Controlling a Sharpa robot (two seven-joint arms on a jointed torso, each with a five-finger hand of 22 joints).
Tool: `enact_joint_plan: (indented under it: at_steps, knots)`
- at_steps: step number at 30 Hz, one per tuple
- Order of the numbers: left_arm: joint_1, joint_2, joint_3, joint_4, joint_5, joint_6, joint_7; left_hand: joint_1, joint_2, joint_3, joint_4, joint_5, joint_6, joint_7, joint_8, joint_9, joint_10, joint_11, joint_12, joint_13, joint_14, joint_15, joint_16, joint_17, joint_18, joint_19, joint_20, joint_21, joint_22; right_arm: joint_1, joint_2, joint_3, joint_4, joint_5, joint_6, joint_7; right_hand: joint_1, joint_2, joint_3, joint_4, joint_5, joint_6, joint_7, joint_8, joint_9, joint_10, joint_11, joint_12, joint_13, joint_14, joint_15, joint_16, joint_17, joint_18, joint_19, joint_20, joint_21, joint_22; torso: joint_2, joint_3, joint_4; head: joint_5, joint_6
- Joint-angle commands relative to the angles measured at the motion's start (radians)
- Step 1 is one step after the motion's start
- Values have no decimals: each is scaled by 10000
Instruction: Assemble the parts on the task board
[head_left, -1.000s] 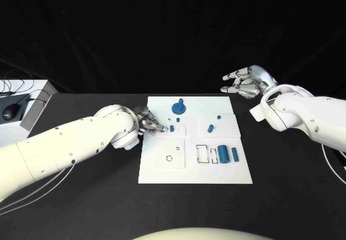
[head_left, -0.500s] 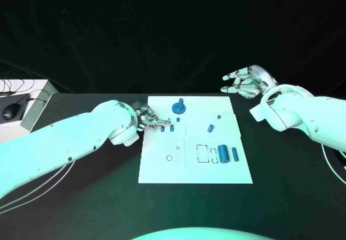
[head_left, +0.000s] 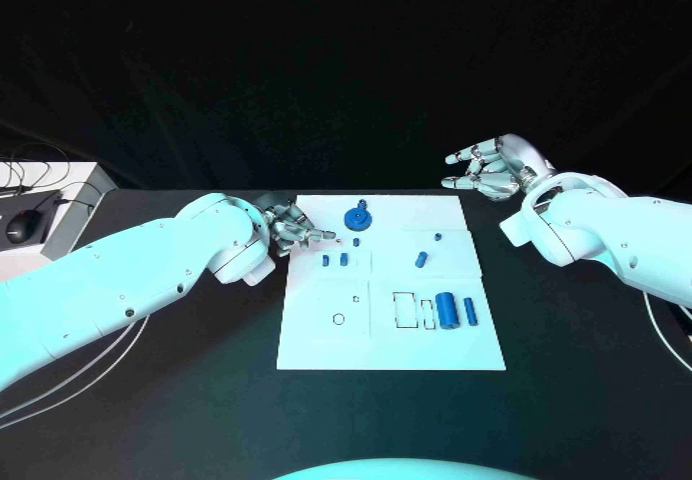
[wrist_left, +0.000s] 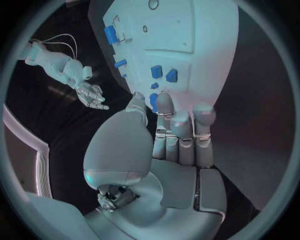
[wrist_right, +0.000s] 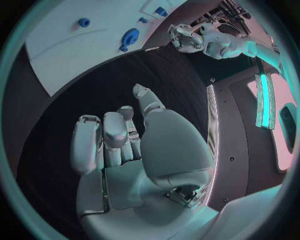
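your left hand (head_left: 299, 232) has slid toward the far left edge of the task board (head_left: 433, 345), fingers loosely apart, holding nothing. two small blue pegs (head_left: 335, 259) lie just beside it. your right hand (head_left: 493, 166) waits, fingers apart, past the far right corner.

The head view looks steeply down on the task board (head_left: 389, 330) from well above. The left wrist view faces the board (wrist_left: 187, 45) closely over the left hand (wrist_left: 169, 145). The right wrist view sees the board's (wrist_right: 75, 50) far corner, beyond the right hand (wrist_right: 125, 150).
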Motion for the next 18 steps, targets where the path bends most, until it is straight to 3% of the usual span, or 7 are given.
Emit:
enact_joint_plan:
  at_steps: [1, 6, 10, 12, 13, 15, 18]
  knots:
    - [-3, 33, 27, -150, 1369, -881, 1875, 1030, 404, 685, -617, -12, -437, 322, -503, -774, -902, 346, -792, -628, -944, 338, -970, -646, 71, -844, 357, -1171, -686, -9, -6, 3, -4, 17, 15, 165, -63, -3, 13, -3, 56, 32, 75, -57, -4, -30, -60, -11, -18, 30, 4, -47, -10, 4, 776, -21, -45, 1900, 1, -5, 1, -19, 70]
    - [-5, 243, 19, -484, 1281, -936, 3619, 2016, 429, 1974, -1451, 7, -492, 654, -1148, -2817, -1343, 726, -2349, -2542, -1967, 761, -2263, -1757, 80, -1441, 828, -2565, -1605, -18, 0, 3, -30, 143, -135, 338, -54, 11, 72, -44, 64, 51, 73, -55, -4, -129, -63, -153, -143, 3, 0, -158, -109, 25, 751, -20, -164, 1871, -12, -10, 7, -36, 133]
    - [-1, 437, -99, -752, 521, -560, 4562, 1893, -34, 2239, -1639, -22, -955, 635, -1147, -3800, -1816, 1131, -3270, -3633, -2796, 1173, -3485, -2735, -22, -2140, 1161, -3510, -2174, -26, 16, 3, -70, 306, -232, 518, -56, -8, 138, -134, 68, 116, 42, -50, -2, -157, -125, -744, -798, -59, -46, -621, -442, 99, 677, -48, -638, 1758, 6, -14, -6, -55, 224]
    - [1, 531, -162, -861, 101, -427, 4835, 1550, -377, 2244, -1552, 154, -734, 544, -1163, -4448, -1819, 1332, -3740, -4472, -2741, 1373, -4447, -3701, 61, -1929, 1425, -4035, -2663, -28, 22, 3, -95, 392, -276, 589, -30, 12, 198, -158, 73, 99, 25, -48, -4, -39, -169, -1350, -1448, -202, -82, -1350, -1034, 255, 531, -63, -1575, 1507, 2, -9, 4, -53, 251]
    - [2, 592, -192, -927, -171, -400, 4983, 1520, -424, 2255, -1558, -31, -737, 496, -1153, -4595, -1854, 1365, -3837, -4645, -2651, 1381, -4580, -3870, 99, -1878, 1454, -4132, -2755, -29, 26, 3, -111, 434, -300, 628, -35, -1, 242, -160, 49, 99, 17, -40, -2, 257, -212, -1894, -2105, -234, -123, -2016, -1528, 337, 418, -85, -2424, 1228, -3, -5, 8, -52, 283]
    - [3, 718, -238, -1065, -707, -366, 5217, 1473, -536, 2322, -1623, 19, -724, 420, -1152, -5173, -1814, 1428, -4044, -5209, -2361, 1424, -5050, -4488, 226, -1628, 1573, -4453, -3071, -30, 40, 2, -145, 521, -339, 703, -14, -54, 284, -172, 64, 75, 6, -51, -7, 353, -227, -2420, -2779, -213, -143, -2353, -1674, 379, 452, -140, -3147, 981, -7, -3, 13, -54, 314]
    - [8, 939, -361, -1311, -1624, -378, 5503, 1470, -594, 2349, -1722, -59, -589, 350, -1157, -5576, -1876, 1425, -4229, -5196, -2244, 1425, -5246, -4833, 287, -1447, 1602, -4580, -3185, -32, 67, 2, -200, 656, -409, 817, 16, -35, 411, -180, 65, 97, 11, -32, -4, 529, -227, -3283, -3811, -405, -121, -2843, -1842, 519, 260, -114, -4630, 489, -4, -21, 5, -53, 378]
